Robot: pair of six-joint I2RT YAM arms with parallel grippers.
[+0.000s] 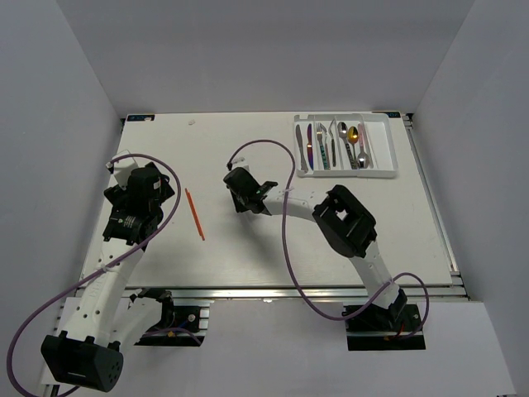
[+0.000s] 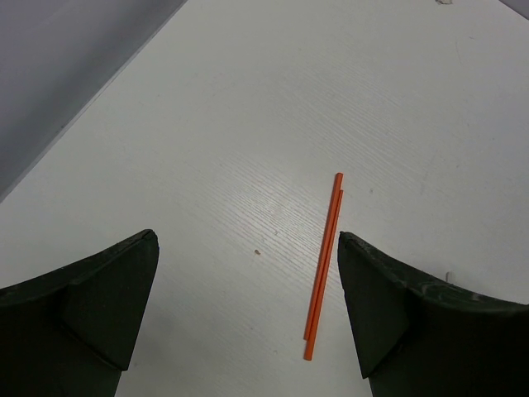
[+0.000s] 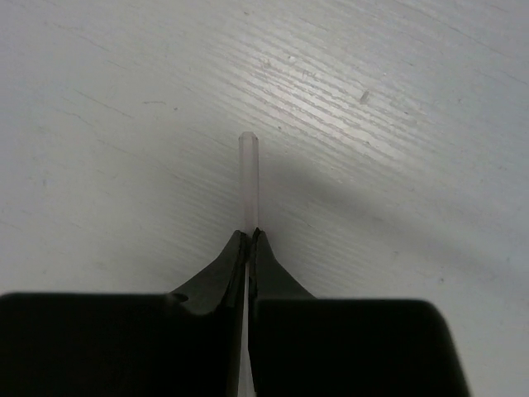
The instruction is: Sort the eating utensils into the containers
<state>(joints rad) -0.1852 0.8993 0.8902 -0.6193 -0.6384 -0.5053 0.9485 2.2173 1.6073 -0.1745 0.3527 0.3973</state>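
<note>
Our left jaws hang spread wide, gripping nothing, over two thin orange-red chopsticks (image 2: 324, 265) lying together on the tabletop (image 2: 248, 124). Our right jaws, on an arm (image 1: 347, 222) bent leftward, pinch a pale chopstick (image 3: 250, 169) mid-tabletop. Silverware (image 1: 354, 145) lies in the far-right white tray (image 1: 382, 149).

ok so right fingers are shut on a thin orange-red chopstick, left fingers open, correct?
No. The right fingers are shut on a thin pale translucent chopstick, not an orange-red one; the right wrist view shows it. The left fingers are open, as you said.
</note>
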